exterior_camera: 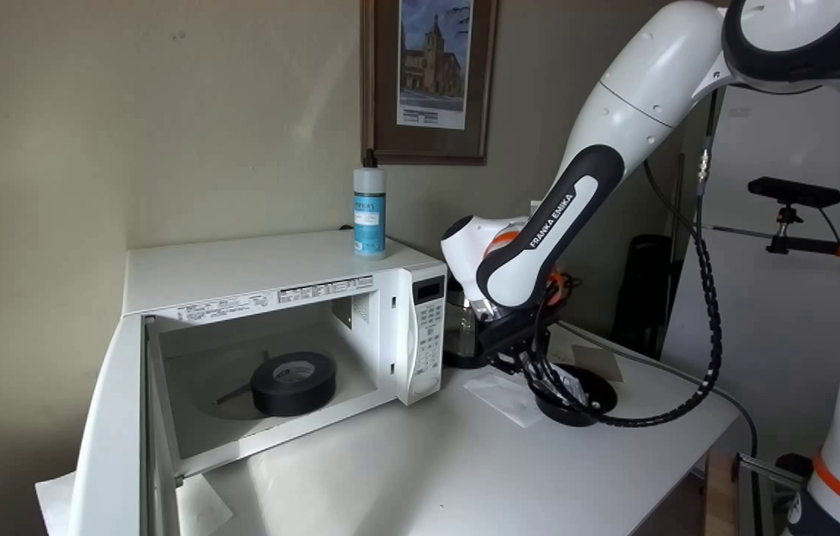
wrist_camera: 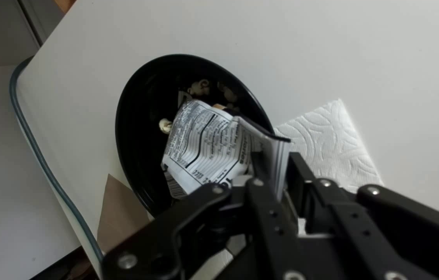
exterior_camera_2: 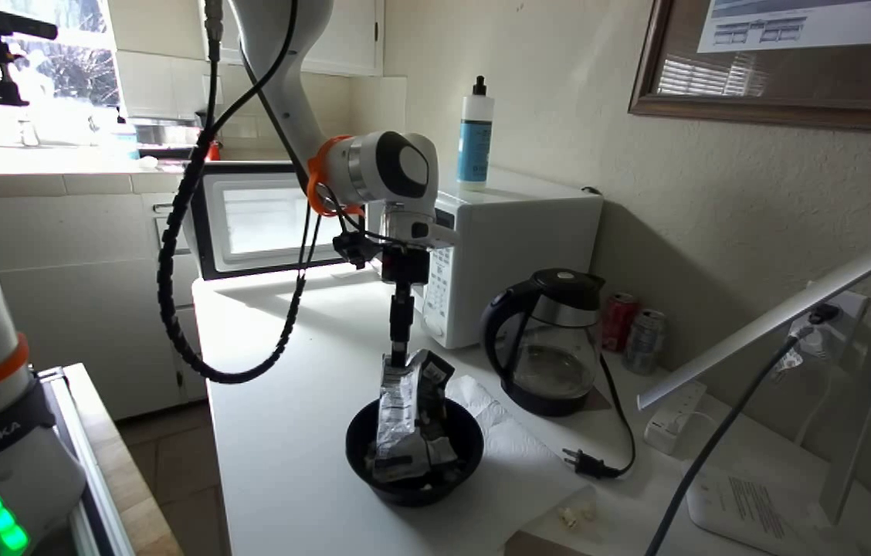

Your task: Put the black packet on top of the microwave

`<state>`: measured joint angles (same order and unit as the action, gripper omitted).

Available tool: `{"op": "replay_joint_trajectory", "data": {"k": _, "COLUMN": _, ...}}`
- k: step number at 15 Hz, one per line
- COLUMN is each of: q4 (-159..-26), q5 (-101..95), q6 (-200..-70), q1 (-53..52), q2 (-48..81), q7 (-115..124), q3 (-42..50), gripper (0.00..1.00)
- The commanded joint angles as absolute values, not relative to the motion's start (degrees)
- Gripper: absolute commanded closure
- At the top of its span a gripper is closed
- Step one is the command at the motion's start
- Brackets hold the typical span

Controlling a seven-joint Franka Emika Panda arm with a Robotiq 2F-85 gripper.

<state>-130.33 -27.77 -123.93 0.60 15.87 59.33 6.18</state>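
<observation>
The hand [wrist_camera: 276,163] is narrowed onto the packet [wrist_camera: 208,144], its fingers [wrist_camera: 299,173] on either side of the raised edge; it looks pinched there, though how firmly I cannot tell. The packet stands tilted in the bowl [exterior_camera_2: 420,496] on the bench [exterior_camera_2: 289,463], low and near the middle of an exterior view, its lower part inside and its top well above the rim. That stance probably explains the grip: the raised edge can be taken at a slant from above without meeting the bowl's wall. A lift straight up seems to be called for next. The microwave [exterior_camera: 241,275], left in an exterior view, carries a bottle [exterior_camera: 369,216] toward the right end of its top, so the left part would likely suit the packet.

The wrist view makes plain both fingers at the edge, the printed panel and the popcorn [wrist_camera: 200,87] at the far side of the bowl. A towel [wrist_camera: 328,144] meets the rim there; whether it runs underneath I cannot tell. The crinkled length of the packet shows best in an exterior view, with the kettle [exterior_camera_2: 555,363] right of centre. The tape [exterior_camera: 293,394] inside the microwave appears only in an exterior view, where the arm [exterior_camera: 524,260] and cables [exterior_camera: 714,327] hide the fingertips and much of the packet.
</observation>
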Motion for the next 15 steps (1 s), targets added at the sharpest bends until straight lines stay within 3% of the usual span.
{"op": "replay_joint_trajectory", "data": {"k": 1, "q4": -130.5, "q5": -27.8, "q6": -120.2, "q1": -0.8, "q2": 14.5, "q7": 59.0, "q3": 6.8, "gripper": 1.0}}
{"op": "replay_joint_trajectory", "data": {"k": 7, "q4": -135.7, "q5": -26.2, "q6": -112.1, "q1": 0.0, "q2": 5.1, "q7": 59.8, "q3": 6.6, "gripper": 1.0}}
{"op": "replay_joint_trajectory", "data": {"k": 15, "q4": -140.5, "q5": -28.7, "q6": -104.9, "q1": 2.4, "q2": -17.0, "q7": 64.7, "q3": 3.5, "gripper": 1.0}}
